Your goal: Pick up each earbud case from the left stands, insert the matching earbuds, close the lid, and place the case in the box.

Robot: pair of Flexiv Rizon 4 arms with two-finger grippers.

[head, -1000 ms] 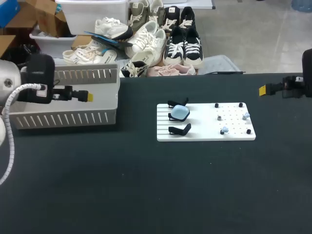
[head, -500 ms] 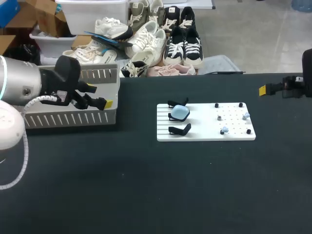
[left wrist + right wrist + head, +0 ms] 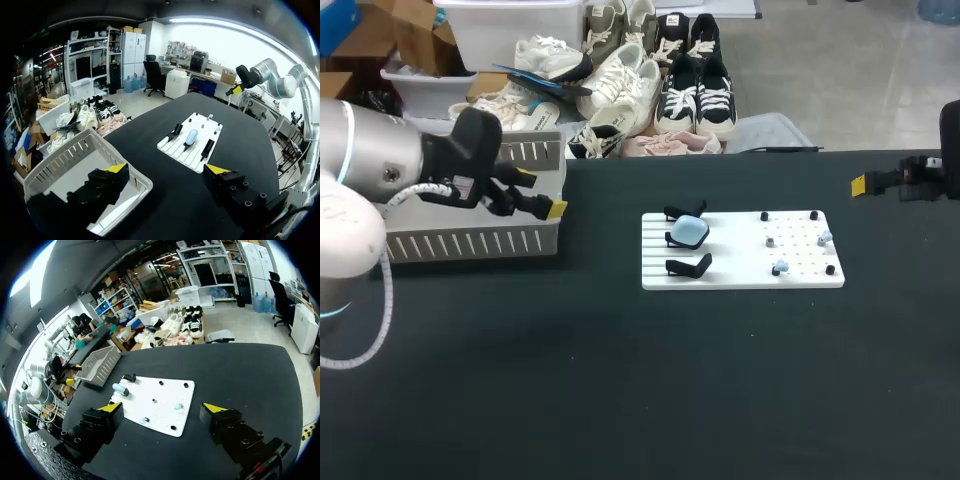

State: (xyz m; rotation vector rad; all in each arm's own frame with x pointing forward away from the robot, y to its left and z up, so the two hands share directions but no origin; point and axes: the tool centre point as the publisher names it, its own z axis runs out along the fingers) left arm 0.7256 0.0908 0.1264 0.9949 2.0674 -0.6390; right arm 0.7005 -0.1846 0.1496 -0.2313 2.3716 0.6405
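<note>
A white board [image 3: 742, 275] lies mid-table with three black stands at its left end. The middle stand holds a pale blue earbud case [image 3: 689, 232], lid shut; the stands in front [image 3: 688, 266] and behind [image 3: 680, 211] are empty. Two pale blue earbuds [image 3: 780, 267] [image 3: 824, 238] sit on the board's pegged right half. My left gripper [image 3: 542, 193] hangs open and empty over the slotted box's [image 3: 470, 243] right end, left of the board. In the left wrist view the case [image 3: 191, 136] is well ahead of that gripper [image 3: 166, 169]. My right gripper [image 3: 162, 407] is open and empty, off the board's far right.
The box [image 3: 122, 157] stands at the table's far left and looks empty in the left wrist view. Small black pegs [image 3: 814, 215] stick up from the board's right half. Black tabletop [image 3: 640, 380] stretches in front of the board.
My left arm has swung right and forward across the box, bringing its open gripper to the box's right end. The right arm, board and case have not moved.
</note>
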